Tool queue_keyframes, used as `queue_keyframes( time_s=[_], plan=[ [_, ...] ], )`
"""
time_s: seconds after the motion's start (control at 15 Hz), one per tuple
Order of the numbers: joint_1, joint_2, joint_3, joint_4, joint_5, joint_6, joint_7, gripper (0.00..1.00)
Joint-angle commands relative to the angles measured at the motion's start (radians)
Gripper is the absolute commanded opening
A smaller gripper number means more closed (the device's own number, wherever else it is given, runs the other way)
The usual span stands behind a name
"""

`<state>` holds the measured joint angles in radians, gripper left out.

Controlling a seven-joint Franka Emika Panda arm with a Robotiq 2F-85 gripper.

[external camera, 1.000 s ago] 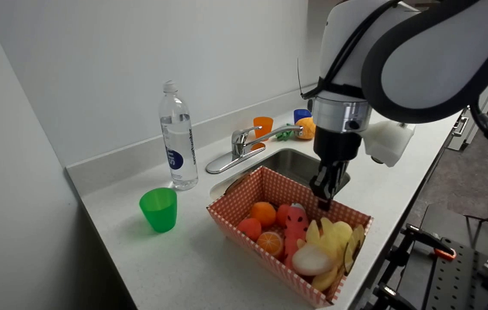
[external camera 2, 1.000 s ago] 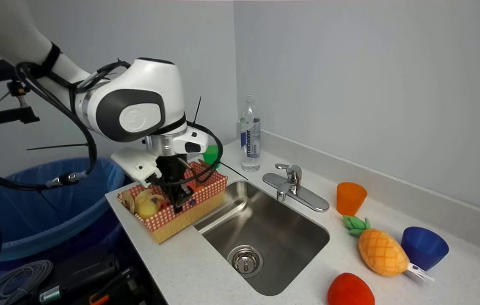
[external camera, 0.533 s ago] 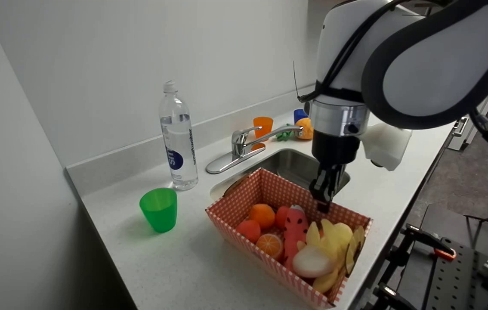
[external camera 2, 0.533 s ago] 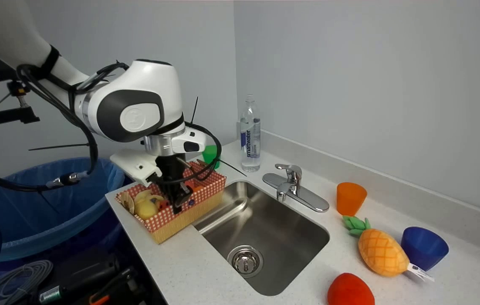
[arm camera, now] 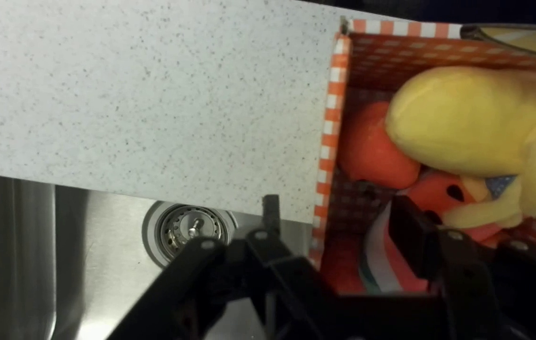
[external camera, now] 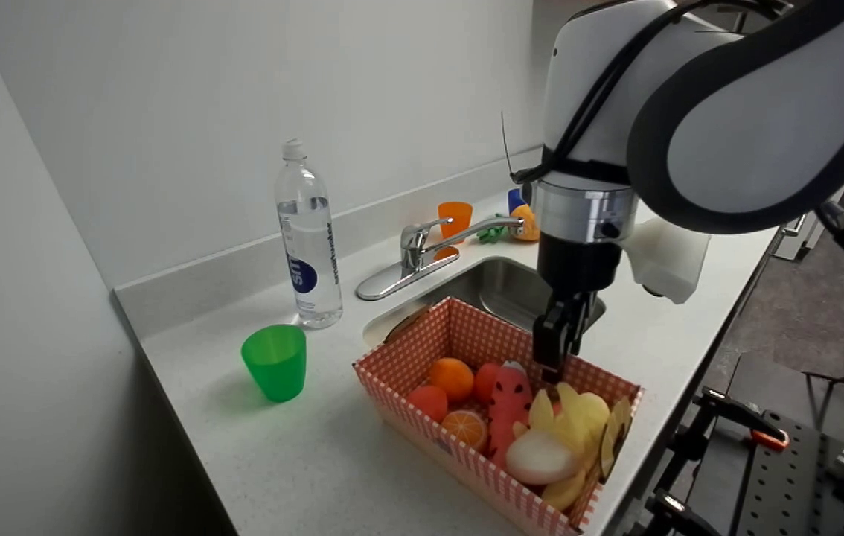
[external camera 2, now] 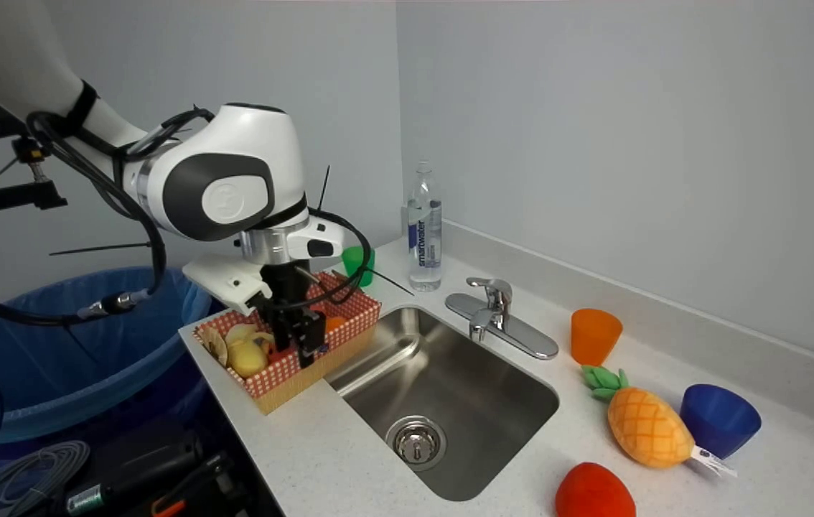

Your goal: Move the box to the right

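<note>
One box point(external camera 2: 342, 353), three cups point(external camera 2: 596, 337), one bottle point(external camera: 309, 246), one faucet point(external camera 2: 499, 298).

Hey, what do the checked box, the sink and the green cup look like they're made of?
Checked box: likely matte printed cardboard, from its thin, stiff-looking walls; coated fabric isn't ruled out.
Sink: brushed stainless steel, most likely, given its grey, satin metallic sheen.
Green cup: probably smooth translucent plastic, since it casts a green tint on the counter.

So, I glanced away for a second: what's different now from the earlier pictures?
The box has shifted slightly away from the sink, its toy fruit riding along. The pincer has opened, the wall between its fingers; I can't tell whether it held the wall before. Bottle, faucet and green cup stayed put.
</note>
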<state>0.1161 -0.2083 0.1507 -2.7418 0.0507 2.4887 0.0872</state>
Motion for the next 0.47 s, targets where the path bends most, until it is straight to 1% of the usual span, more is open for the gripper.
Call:
queue_keyframes(
  time_s=[0.0, 0.07, 0.13, 0.2, 0.27, 0.4],
  plan=[
    [0.019, -0.023, -0.005, 0.021, 0.014, 0.006, -0.013, 0.94],
    [0.021, -0.028, -0.006, 0.033, 0.017, 0.005, -0.017, 0.99],
    [0.024, -0.032, -0.007, 0.047, 0.023, 0.001, -0.021, 1.00],
    [0.020, -0.035, -0.002, 0.060, 0.010, 0.000, -0.003, 1.00],
    [0.012, -0.012, -0.005, 0.046, 0.000, -0.001, -0.001, 1.00],
    [0.012, -0.012, -0.005, 0.053, 0.000, -0.003, 0.000, 1.00]
  ],
)
